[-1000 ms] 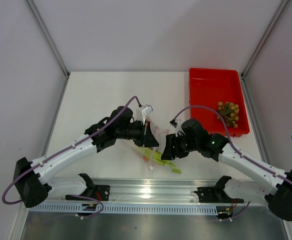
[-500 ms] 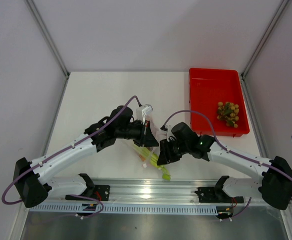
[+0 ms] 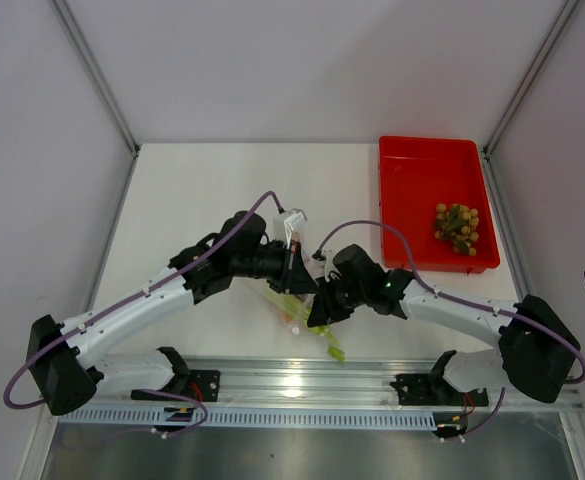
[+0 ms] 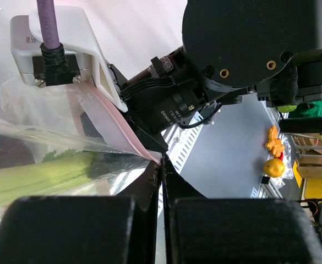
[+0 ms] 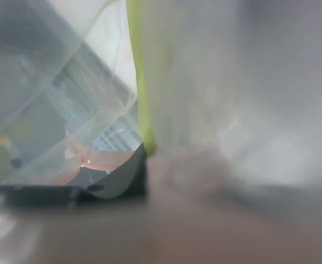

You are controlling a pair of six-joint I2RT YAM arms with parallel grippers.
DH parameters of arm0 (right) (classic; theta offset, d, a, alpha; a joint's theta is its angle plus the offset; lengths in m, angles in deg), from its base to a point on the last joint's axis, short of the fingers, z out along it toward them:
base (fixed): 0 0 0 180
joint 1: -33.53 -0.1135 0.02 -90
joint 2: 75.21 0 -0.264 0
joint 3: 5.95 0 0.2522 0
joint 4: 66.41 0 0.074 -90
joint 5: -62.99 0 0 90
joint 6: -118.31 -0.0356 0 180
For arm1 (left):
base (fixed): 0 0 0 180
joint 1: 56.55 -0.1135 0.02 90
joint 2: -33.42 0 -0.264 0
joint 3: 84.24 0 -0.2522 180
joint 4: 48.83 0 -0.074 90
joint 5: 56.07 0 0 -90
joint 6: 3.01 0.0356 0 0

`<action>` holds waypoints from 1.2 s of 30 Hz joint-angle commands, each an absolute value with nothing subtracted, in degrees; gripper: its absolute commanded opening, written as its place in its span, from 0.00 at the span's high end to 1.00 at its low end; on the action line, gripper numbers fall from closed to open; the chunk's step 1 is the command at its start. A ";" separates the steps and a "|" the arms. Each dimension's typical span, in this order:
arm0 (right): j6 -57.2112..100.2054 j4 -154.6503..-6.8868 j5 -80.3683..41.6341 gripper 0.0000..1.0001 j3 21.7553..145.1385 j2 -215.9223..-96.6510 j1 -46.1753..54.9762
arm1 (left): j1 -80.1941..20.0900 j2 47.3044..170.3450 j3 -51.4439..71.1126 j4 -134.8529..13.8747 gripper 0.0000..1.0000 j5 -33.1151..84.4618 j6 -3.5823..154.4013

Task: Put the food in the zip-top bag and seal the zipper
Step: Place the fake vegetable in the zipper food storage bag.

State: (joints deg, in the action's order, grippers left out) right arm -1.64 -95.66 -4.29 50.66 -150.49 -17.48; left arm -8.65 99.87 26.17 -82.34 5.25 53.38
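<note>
The clear zip-top bag (image 3: 277,300) lies between my two arms. My left gripper (image 3: 298,272) is shut on its mouth edge; in the left wrist view the jaws (image 4: 162,165) pinch the plastic right at the pink zipper (image 4: 116,124). My right gripper (image 3: 316,312) is closed around the white-and-green stalk (image 3: 330,346), whose upper part reaches into the bag mouth. The stalk (image 4: 39,176) shows green through the plastic. In the blurred right wrist view the stalk (image 5: 144,82) shows as a narrow green strip beside the plastic. A small orange piece (image 3: 292,318) shows in the bag. The grapes (image 3: 458,226) are in the red tray.
The red tray (image 3: 412,170) stands at the back right, close to my right arm's elbow. A metal rail (image 3: 302,385) runs along the near table edge, just below the stalk's green end. White walls enclose the table on three sides.
My right gripper has slid left toward the left gripper, and its jaws have narrowed. The stalk swung a little with it, its outer end shifting left and toward the near table edge. The left arm held still.
</note>
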 commanded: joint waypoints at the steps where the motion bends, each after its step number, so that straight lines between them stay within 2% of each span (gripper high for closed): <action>1: -1.83 -91.43 -7.49 0.76 49.83 -150.09 -18.07 | -8.21 98.72 26.10 -78.76 0.99 3.52 52.18; 4: -2.62 -91.51 -9.51 0.92 49.12 -146.85 -18.24 | -8.21 98.72 26.19 -79.03 1.00 4.14 52.36; 9: -5.43 -94.76 -11.98 1.00 49.56 -138.68 -18.76 | -8.21 99.07 26.45 -78.50 0.99 5.37 52.10; 15: -13.16 -98.19 -14.35 1.00 49.82 -128.56 -19.38 | -8.21 100.57 27.07 -76.75 0.99 4.49 51.57; 19: -19.40 -99.77 -22.06 1.00 49.82 -126.27 -21.13 | -8.12 101.09 27.77 -73.68 0.99 1.86 50.25; 25: -23.11 -94.18 -34.19 1.00 49.13 -130.74 -24.39 | -7.51 100.66 28.56 -70.95 0.99 -0.25 48.06; 29: -16.09 -84.93 -39.04 1.00 48.51 -135.66 -26.76 | -6.72 100.04 28.74 -70.33 0.99 -1.13 47.26; 33: -12.30 -76.85 -40.81 1.00 46.31 -141.89 -25.98 | -6.10 99.16 29.79 -69.28 0.99 -2.97 46.21; 36: -11.06 -76.48 -41.07 1.00 47.54 -144.90 -25.80 | -5.93 98.99 30.94 -68.40 0.99 -3.68 45.42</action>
State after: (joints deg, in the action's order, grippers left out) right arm -14.45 -85.19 -35.17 46.84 -141.53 -26.35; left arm -8.08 100.99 31.22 -74.93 4.72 48.93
